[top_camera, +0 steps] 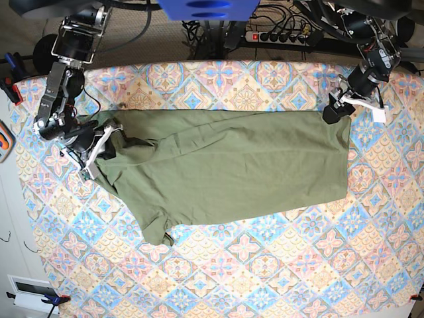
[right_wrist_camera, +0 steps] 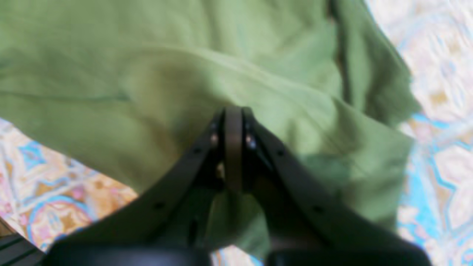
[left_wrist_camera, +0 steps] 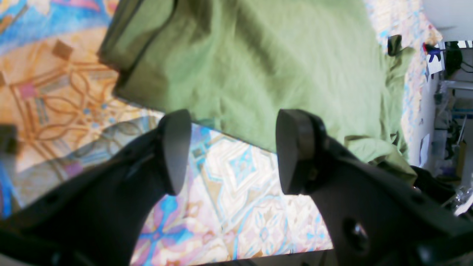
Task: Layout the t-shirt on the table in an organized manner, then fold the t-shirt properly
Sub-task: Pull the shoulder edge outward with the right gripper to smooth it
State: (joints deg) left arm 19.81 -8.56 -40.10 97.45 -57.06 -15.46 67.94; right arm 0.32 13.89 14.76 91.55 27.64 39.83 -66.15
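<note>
The olive-green t-shirt [top_camera: 225,165] lies spread lengthwise across the table [top_camera: 265,265], its sleeve end to the left and its hem to the right. One sleeve [top_camera: 156,228] juts toward the front. At the shirt's left end my right gripper [top_camera: 109,136] is shut on a fold of the t-shirt [right_wrist_camera: 184,85], pads pressed together [right_wrist_camera: 233,147], with the cloth bunched around them. My left gripper [top_camera: 331,114] hovers at the far right hem corner. Its fingers [left_wrist_camera: 173,151] stand wide apart over the shirt's edge [left_wrist_camera: 258,66] and the patterned cloth [left_wrist_camera: 240,207], holding nothing.
A power strip [top_camera: 278,36] and cables lie on the floor at the front left, past the table's edge. An orange object [top_camera: 3,142] sits past the left edge. Patterned cloth stretches wide in front of the shirt [top_camera: 252,278].
</note>
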